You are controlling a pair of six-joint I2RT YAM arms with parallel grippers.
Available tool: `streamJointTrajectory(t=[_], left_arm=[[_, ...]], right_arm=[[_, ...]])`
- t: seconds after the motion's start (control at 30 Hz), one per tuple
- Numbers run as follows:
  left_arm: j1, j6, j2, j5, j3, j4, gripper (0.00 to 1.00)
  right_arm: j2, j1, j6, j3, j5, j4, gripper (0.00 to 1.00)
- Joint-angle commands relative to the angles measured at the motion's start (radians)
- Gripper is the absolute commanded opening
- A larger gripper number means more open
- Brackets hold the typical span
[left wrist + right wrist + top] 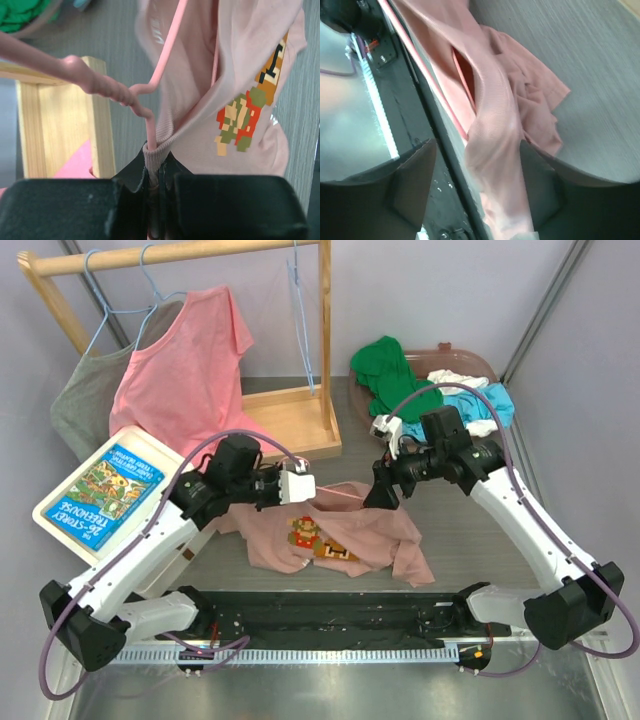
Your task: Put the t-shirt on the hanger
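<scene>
The t-shirt [492,125] hangs between the right tool's [477,195] parted fingers.

overhead from behind, wrist close-ups sharing t-shirt [365,525]

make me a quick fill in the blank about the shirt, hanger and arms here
1. The left end effector is shut on the thin salmon-pink wire hanger and the ribbed ____ of the dusty mauve-pink t-shirt.
2. The right end effector stands ____, with t-shirt cloth draped through it.
3. The plain coral-pink shirt hangs on a light ____ hanger.
Missing: collar; open; blue.
</scene>
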Motion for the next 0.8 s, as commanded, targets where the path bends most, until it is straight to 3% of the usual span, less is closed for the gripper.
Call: streamJointTrajectory(t=[0.0, 0.03, 0.2, 0.47, 0.53, 0.6, 0.67, 0.73, 0.77], left_arm=[[-0.002, -0.060, -0.051, -0.013, 0.058, 0.008, 0.00], [0.002, -0.052, -0.067, -0.013, 0.051, 0.005, 0.00], [0.024, -0.113, -0.156, 0.025, -0.005, 0.049, 0.00], [0.039, -0.178, -0.185, 0.031, -0.003, 0.040, 0.00], [0.038, -0.183, -0.183, 0.044, -0.002, 0.043, 0.00], [0.038, -0.178, -0.179, 0.054, 0.006, 0.025, 0.00], [0.038, -0.164, -0.173, 0.065, 0.009, 0.012, 0.00], [0.035, -0.161, -0.162, 0.082, 0.020, 0.009, 0.00], [0.033, -0.166, -0.147, 0.085, 0.026, 0.009, 0.00]], right_arm=[[-0.007, -0.017, -0.095, 0.094, 0.041, -0.166, 0.83], [-0.014, -0.045, -0.142, 0.104, 0.050, -0.188, 0.87], [-0.064, -0.089, -0.261, 0.095, 0.130, -0.269, 0.88], [-0.150, -0.118, -0.380, 0.025, 0.126, -0.332, 0.79], [-0.162, -0.118, -0.381, -0.001, 0.115, -0.329, 0.61], [-0.155, -0.118, -0.382, 0.006, 0.098, -0.329, 0.30], [-0.142, -0.118, -0.385, 0.043, 0.078, -0.327, 0.27], [-0.133, -0.118, -0.399, 0.075, 0.018, -0.329, 0.31], [-0.129, -0.118, -0.405, 0.084, 0.004, -0.330, 0.38]])
